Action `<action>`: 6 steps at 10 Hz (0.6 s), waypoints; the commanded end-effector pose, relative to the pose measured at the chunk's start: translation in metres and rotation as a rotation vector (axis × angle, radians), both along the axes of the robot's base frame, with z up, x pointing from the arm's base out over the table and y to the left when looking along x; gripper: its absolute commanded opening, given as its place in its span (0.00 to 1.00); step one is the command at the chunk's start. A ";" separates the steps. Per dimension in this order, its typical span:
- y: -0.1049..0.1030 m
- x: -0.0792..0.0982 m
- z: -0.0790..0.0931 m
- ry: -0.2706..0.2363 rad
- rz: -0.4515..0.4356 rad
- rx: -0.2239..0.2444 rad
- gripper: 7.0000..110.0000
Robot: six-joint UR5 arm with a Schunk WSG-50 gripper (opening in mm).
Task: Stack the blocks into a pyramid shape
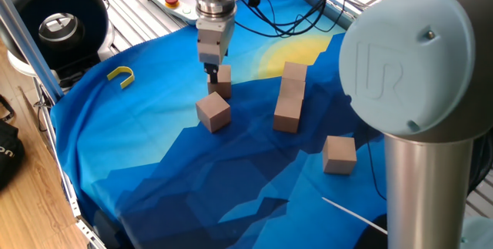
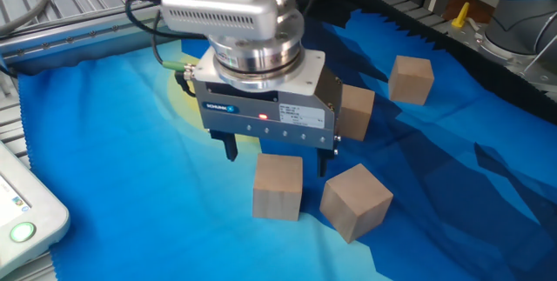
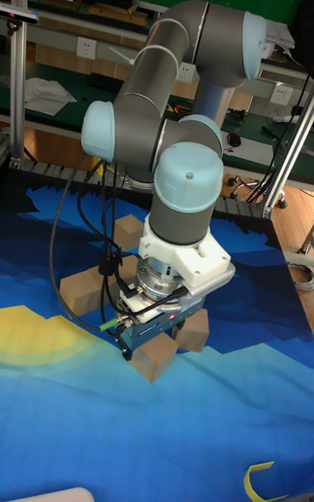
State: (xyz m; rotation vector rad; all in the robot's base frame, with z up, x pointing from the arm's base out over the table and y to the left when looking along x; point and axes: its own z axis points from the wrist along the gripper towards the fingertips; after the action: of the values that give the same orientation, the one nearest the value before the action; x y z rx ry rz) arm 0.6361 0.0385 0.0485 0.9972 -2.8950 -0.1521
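My gripper (image 2: 278, 154) is open and hangs low over one light-brown block (image 2: 278, 185), one finger on either side of its top. This same block (image 1: 222, 82) shows under the gripper (image 1: 213, 69) in one fixed view. A second block (image 2: 355, 201) lies tilted right beside it, also seen in one fixed view (image 1: 213, 112). Two more blocks (image 1: 289, 93) form a touching row to the right. A single block (image 1: 339, 154) lies apart near the front. In the tall fixed view the gripper (image 3: 157, 338) covers part of the block (image 3: 153, 361) under it.
A small yellow U-shaped piece (image 1: 121, 75) lies on the blue cloth (image 1: 154, 172) at the left. Cables (image 1: 293, 14) and a pendant with a red button (image 1: 171, 1) lie at the back. The arm's big elbow joint (image 1: 408, 72) fills the right foreground.
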 end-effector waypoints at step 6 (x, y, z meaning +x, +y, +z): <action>0.007 -0.004 -0.022 -0.019 -0.013 -0.015 0.79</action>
State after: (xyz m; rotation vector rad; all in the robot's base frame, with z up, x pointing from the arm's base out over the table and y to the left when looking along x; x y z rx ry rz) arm 0.6336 0.0402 0.0299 0.9850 -2.9087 -0.1064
